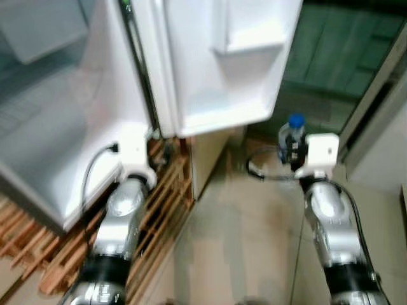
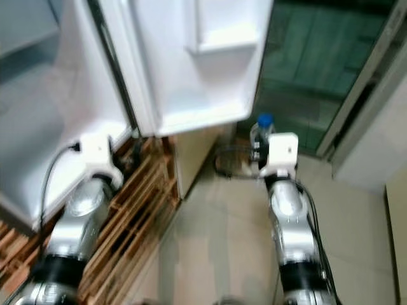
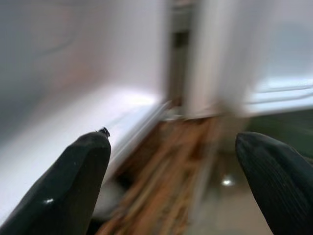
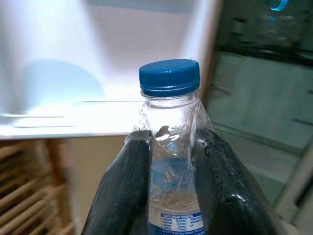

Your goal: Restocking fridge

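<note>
So your right gripper is clamped tight on the water bottle, held upright on the right, just below the open fridge door. Your left gripper is spread wide, holding nothing, near the fridge above the wooden pallet.

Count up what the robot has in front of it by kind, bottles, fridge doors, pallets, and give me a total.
Water bottles: 1, blue-capped, clamped in the right gripper
Open fridge doors: 1
Wooden pallets: 1, under the fridge
Total: 3
</note>
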